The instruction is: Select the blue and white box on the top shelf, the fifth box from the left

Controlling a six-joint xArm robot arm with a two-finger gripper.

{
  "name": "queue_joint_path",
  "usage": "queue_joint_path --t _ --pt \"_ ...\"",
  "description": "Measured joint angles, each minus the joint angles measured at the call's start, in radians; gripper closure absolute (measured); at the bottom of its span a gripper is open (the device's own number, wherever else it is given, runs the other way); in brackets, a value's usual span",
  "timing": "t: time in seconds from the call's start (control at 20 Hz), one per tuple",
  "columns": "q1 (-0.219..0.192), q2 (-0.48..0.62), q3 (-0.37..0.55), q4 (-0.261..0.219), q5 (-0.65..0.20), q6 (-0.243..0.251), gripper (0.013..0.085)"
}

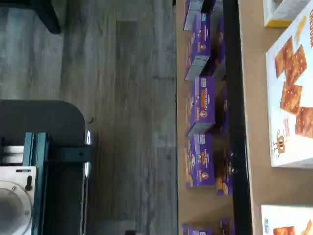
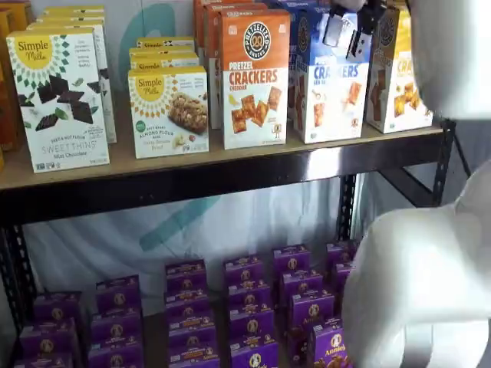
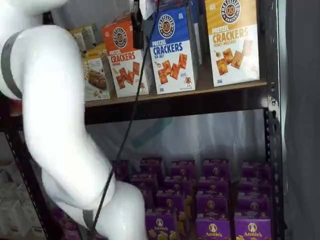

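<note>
On the top shelf [image 2: 230, 175], found the blue and white box [image 2: 330, 92] standing upright and face out, toward the right end of the row in both shelf views. Read "CRACKERS" in blue on its white lower half, with orange cracker pictures beneath. Sat just beside an orange-topped box [image 2: 255, 77] on one side and a yellow-topped box [image 2: 399, 77] on the other, with only narrow gaps between them.

Judged it light and fairly stiff: thin cardboard, likely to dent under a hard squeeze, smooth enough to slip in a loose hold. Best taken across the narrow width near the upper part, fingers slipped into the gaps on either side, then drawn straight forward off the board so as not to knock the neighbours.

Hung in front of the box's blue upper part in a shelf view: the claw [image 2: 349, 42], dark and partly cut off by the frame edge. Could not tell how far apart the fingers stood, nor any contact with the box; nothing seen held.

Filled much of both shelf views with the white arm [image 3: 55, 125], a black cable [image 3: 130, 125] trailing down beside it. Showed rows of small purple boxes [image 3: 215, 200] on the level below. Caught those purple boxes, grey floor and a dark mount [image 1: 44, 156] in the wrist view.
</note>
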Motion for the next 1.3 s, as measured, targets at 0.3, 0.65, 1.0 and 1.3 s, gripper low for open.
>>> queue_joint_path --t 0.3,0.65,1.0,1.3 --pt "0.029 -0.006 -0.01 -0.049 0.045 0.012 0.013" --pt "-0.024 -0.047 0.036 0.087 -0.007 0.017 0.013" --pt "-0.053 -0.06 0.044 0.207 -0.126 0.037 0.013" --pt "-0.04 -0.031 0.007 0.2 -0.197 0.047 0.013"
